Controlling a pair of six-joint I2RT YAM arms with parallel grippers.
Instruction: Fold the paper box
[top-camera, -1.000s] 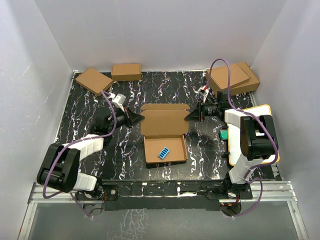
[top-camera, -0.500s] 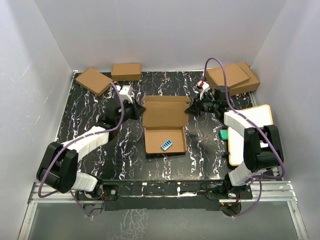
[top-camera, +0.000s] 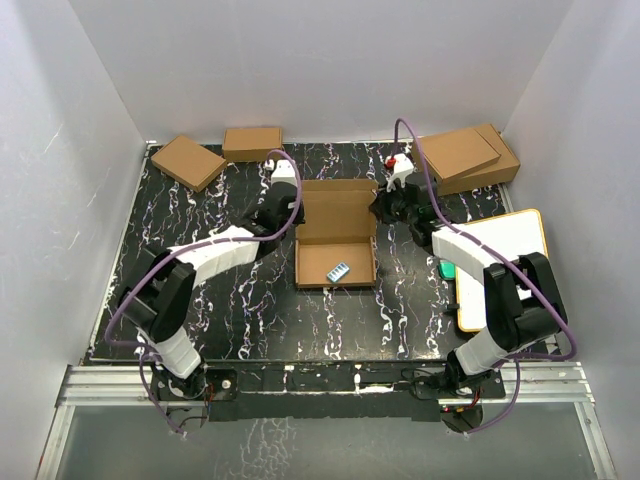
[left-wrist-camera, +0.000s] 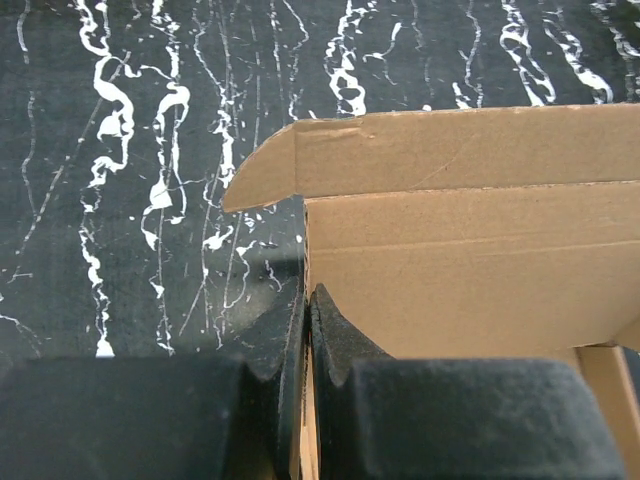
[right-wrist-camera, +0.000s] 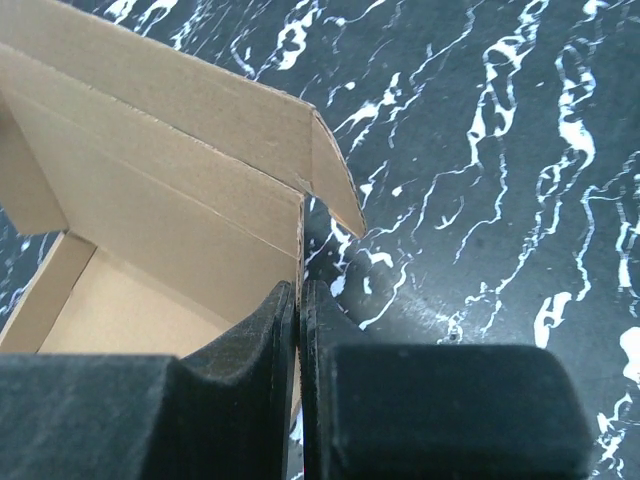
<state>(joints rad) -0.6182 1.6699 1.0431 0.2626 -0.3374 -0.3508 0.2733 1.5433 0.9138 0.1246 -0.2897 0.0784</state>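
The paper box (top-camera: 338, 215), its edges pinched by left end effector (left-wrist-camera: 307, 310) and right end effector (right-wrist-camera: 298, 305); unequal pulling could skew or free it.

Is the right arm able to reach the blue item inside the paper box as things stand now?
Probably not at once. The right gripper is shut on the lid's side edge of the paper box, so it must let go first. The blue item lies uncovered in the open tray.
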